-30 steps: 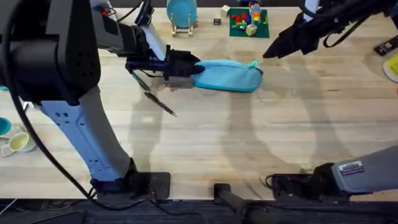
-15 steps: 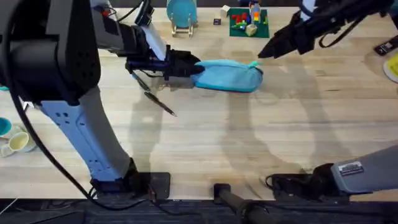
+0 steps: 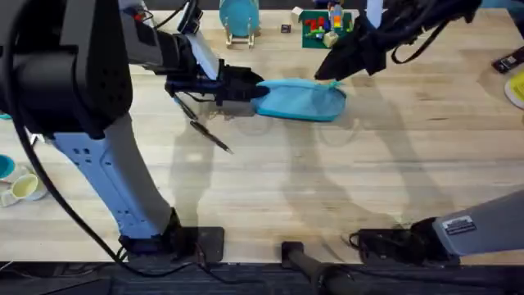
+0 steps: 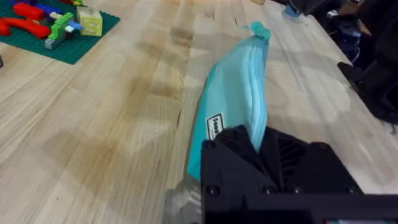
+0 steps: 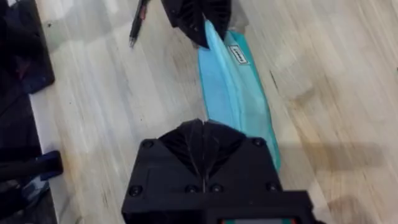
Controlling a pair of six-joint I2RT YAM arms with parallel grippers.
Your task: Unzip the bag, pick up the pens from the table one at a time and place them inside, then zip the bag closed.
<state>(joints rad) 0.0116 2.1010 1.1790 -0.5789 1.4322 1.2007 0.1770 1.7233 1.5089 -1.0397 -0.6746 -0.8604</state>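
A soft, light-blue fabric pencil pouch (image 3: 301,100) lies upper centre on the pale plank surface (image 3: 327,188). The left gripper (image 3: 255,90) pinches its left end; the right gripper (image 3: 326,75) — fingers pressed together — reaches its right end. Thin dark pens (image 3: 210,137) lie left.

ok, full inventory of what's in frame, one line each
pouch: 1, light blue, far middle of the table, zip along the top
pens: 2, dark, on the table beside the pouch's left end
table: 1, light wood planks
disc on stand: 1, blue on wood, far edge
brick plate: 1, green with coloured bricks, far edge
mugs: 2, teal and cream, left edge
left hand: 1, black, shut on the pouch's left end
right hand: 1, black, fingers shut, at the pouch's right end by the zip pull
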